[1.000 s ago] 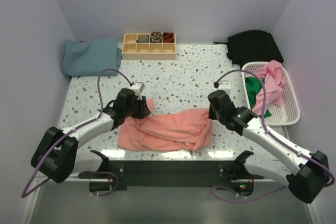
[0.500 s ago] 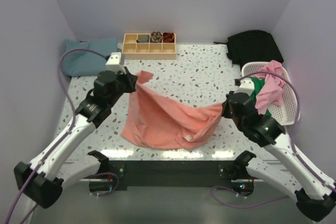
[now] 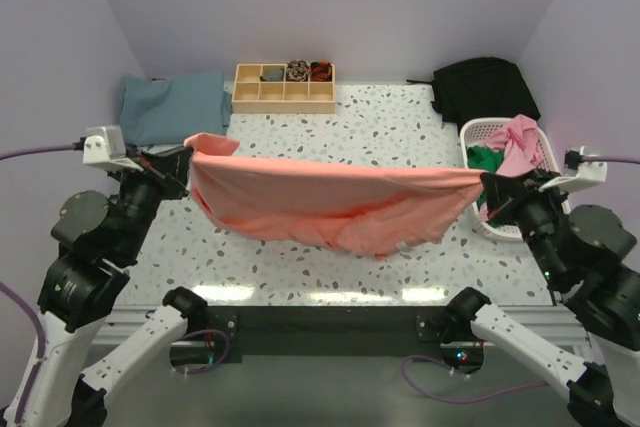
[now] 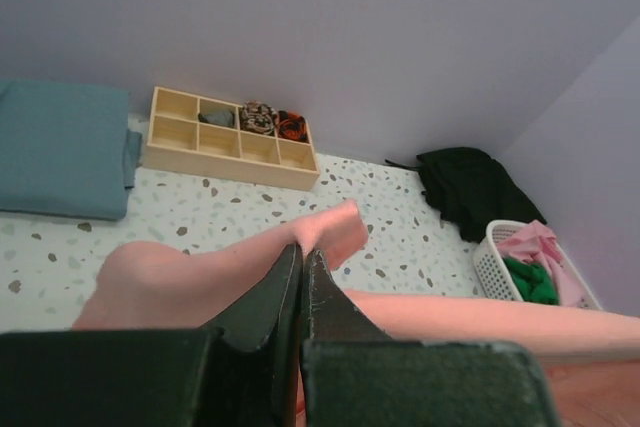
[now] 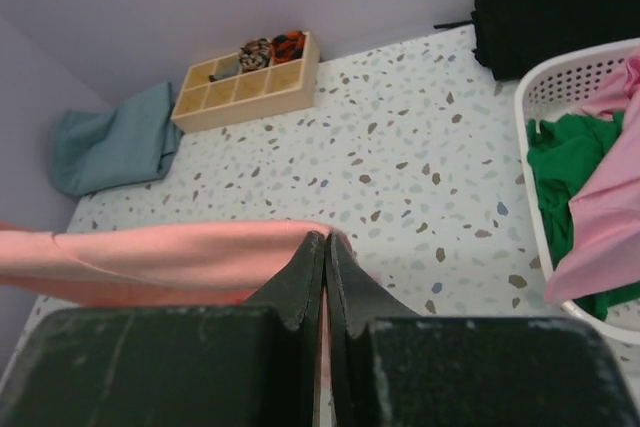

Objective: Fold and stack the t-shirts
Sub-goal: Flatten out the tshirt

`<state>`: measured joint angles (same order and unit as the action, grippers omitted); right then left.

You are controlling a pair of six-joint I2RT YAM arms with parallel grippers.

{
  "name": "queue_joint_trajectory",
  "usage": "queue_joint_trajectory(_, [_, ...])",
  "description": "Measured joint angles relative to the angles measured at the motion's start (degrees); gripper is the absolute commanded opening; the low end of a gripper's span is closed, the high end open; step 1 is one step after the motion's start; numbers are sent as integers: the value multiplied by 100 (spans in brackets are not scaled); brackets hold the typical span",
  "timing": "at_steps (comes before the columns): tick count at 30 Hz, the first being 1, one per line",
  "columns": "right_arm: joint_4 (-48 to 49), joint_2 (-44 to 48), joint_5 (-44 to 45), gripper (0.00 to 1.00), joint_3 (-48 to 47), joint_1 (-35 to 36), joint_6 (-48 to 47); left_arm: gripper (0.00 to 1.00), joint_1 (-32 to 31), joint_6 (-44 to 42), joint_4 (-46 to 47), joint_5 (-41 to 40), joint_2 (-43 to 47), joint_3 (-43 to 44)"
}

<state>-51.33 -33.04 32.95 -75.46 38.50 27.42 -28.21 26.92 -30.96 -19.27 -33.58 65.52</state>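
Note:
A salmon-pink t-shirt hangs stretched in the air between both grippers, above the middle of the speckled table. My left gripper is shut on its left end; in the left wrist view cloth bunches past the closed fingertips. My right gripper is shut on its right end, also seen in the right wrist view. A folded teal shirt lies at the far left. A white basket at the right holds pink and green shirts.
A wooden compartment tray with small items stands at the back centre. A black garment lies at the back right corner. Purple walls close in the table on three sides.
Both grippers have risen and spread apart, lifting the pink shirt off the table and pulling it taut from a sagging drape into a nearly straight line.

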Motion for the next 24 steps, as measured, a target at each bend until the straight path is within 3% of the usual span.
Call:
queue_joint_trajectory(12, [4,-118,-1849,0,-1860,0,-566,0,9,208,-527,1829,177,2081])
queue_joint_trajectory(17, [170,-184,-2511,0,-2146,0,-610,0,273,400,-837,2520,175,2732])
queue_joint_trajectory(21, [319,-227,-2500,0,-2116,0,-669,0,688,437,-1051,2750,197,3128])
queue_joint_trajectory(24, [470,-385,-2315,0,-1993,0,-761,0,837,439,-1016,2743,269,2944])
